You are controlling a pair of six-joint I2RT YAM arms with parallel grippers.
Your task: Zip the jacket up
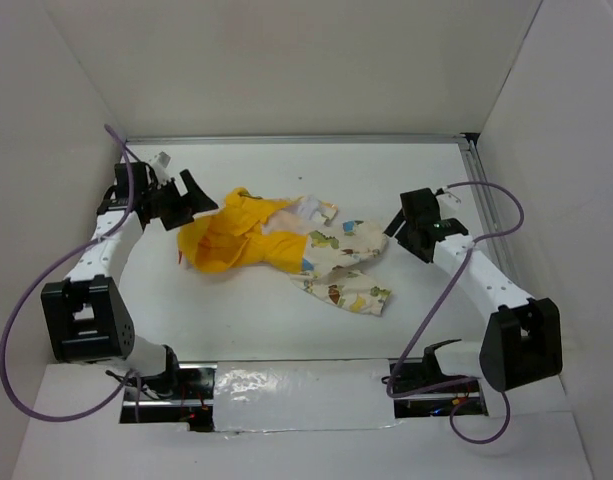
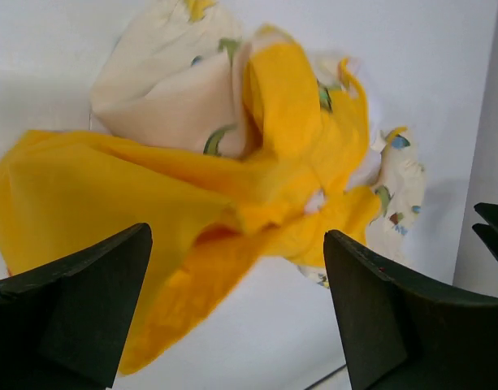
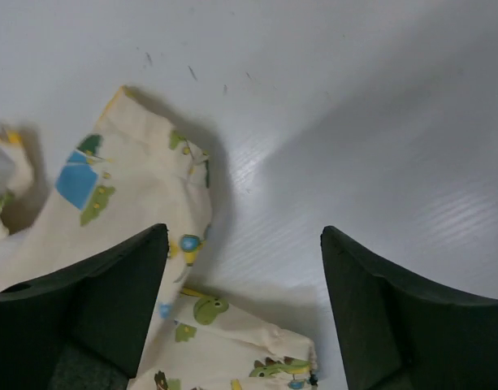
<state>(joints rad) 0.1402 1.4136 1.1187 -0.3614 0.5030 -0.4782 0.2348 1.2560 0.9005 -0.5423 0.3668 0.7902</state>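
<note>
The jacket point(image 1: 286, 248) lies crumpled in the middle of the white table, its orange-yellow hood and lining to the left and cream printed fabric point(image 1: 346, 270) to the right. My left gripper point(image 1: 198, 196) is open just left of the yellow part; the left wrist view shows the yellow lining point(image 2: 192, 203) between and beyond its fingers point(image 2: 378, 317), not gripped. My right gripper point(image 1: 398, 232) is open just right of the cream fabric. The right wrist view shows cream printed cloth point(image 3: 143, 195) under the left finger point(image 3: 86, 309). No zipper can be made out.
White walls enclose the table on the left, back and right. A metal rail point(image 1: 296, 139) runs along the back edge. Purple cables point(image 1: 26, 330) loop beside both arms. Bare table point(image 3: 354, 122) lies behind and right of the jacket.
</note>
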